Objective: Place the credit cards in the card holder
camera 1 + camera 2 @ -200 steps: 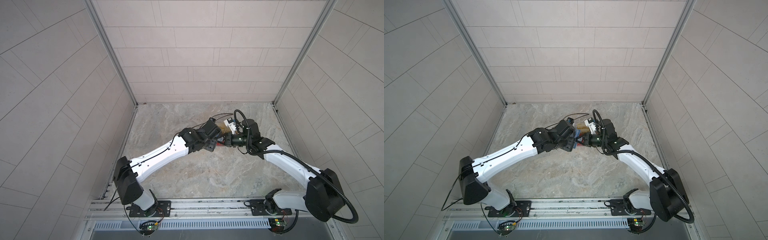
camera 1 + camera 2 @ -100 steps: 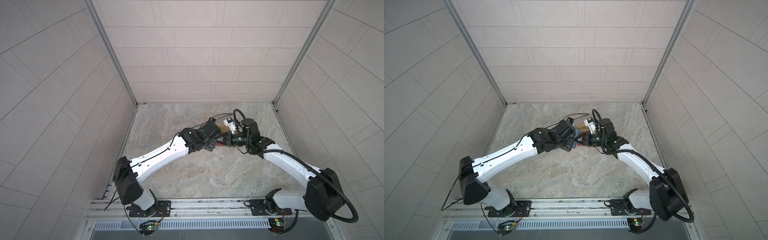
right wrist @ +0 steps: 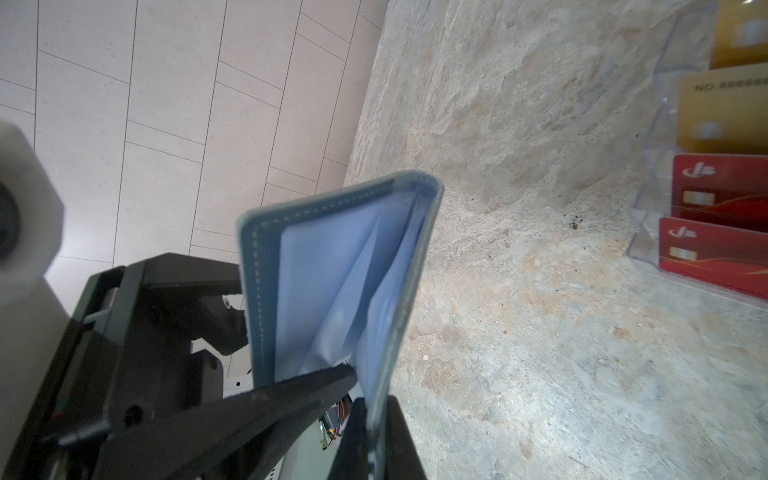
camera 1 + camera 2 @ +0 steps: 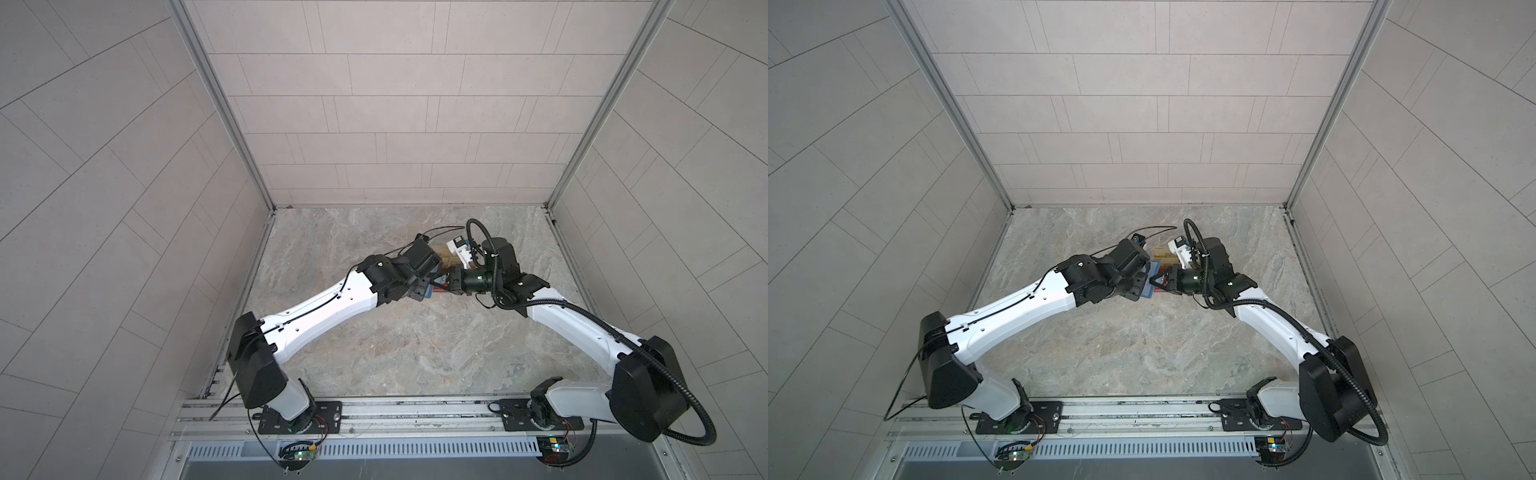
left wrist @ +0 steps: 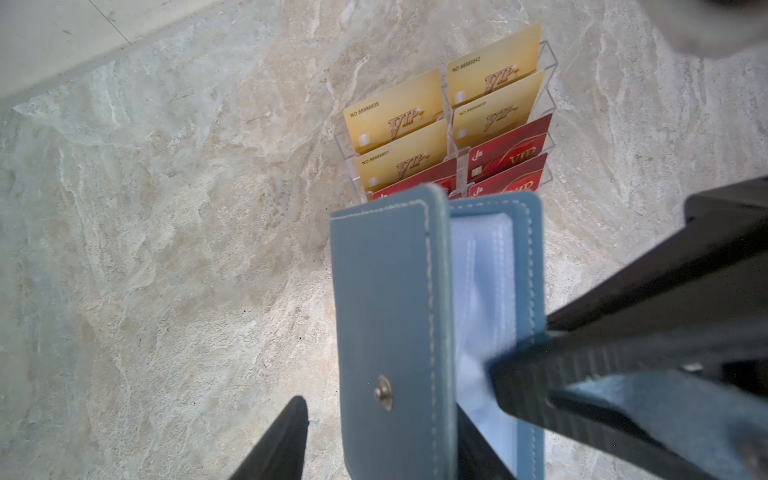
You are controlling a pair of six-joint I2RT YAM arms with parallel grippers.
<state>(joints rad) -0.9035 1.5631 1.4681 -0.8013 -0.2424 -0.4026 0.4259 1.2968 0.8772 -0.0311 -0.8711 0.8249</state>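
Left fingers narrowed astride one card holder; four gold cards.

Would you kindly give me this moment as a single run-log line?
right gripper: shut on card holder | left gripper: open, astride snap cover | holder: partly open | red credit cards: in clear rack

Clear card rack stands on marbled tabletop.
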